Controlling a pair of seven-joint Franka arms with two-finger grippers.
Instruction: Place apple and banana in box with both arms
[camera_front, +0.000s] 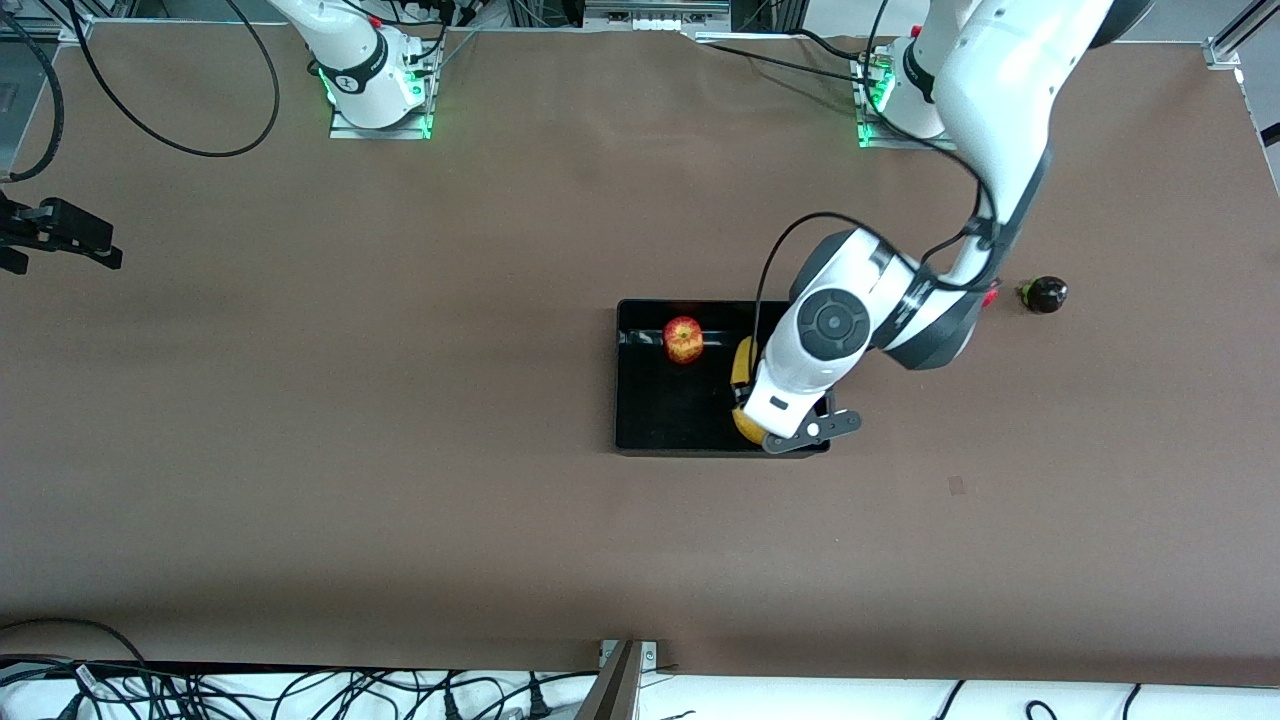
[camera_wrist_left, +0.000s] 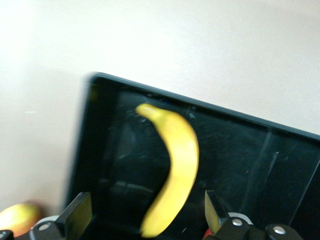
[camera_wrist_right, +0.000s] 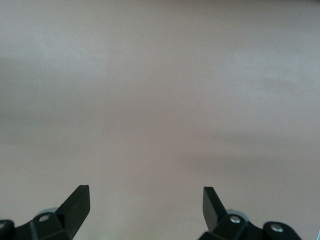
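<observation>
The black box (camera_front: 640, 420) sits mid-table. A red-and-yellow apple (camera_front: 683, 339) rests inside it, by the wall nearest the robots' bases. The yellow banana (camera_wrist_left: 175, 160) also lies in the box, toward the left arm's end; in the front view only parts of the banana (camera_front: 743, 362) show under the left arm's hand. My left gripper (camera_wrist_left: 147, 210) hangs over the banana, open, with both fingers clear of it. My right gripper (camera_wrist_right: 145, 200) is open over bare table, at the right arm's end of the table (camera_front: 60, 232).
A dark round fruit with a green stem (camera_front: 1043, 294) lies on the table toward the left arm's end. Something red (camera_front: 990, 295) peeks out beside the left arm's elbow. A yellow-red fruit (camera_wrist_left: 17, 217) lies just outside the box's corner.
</observation>
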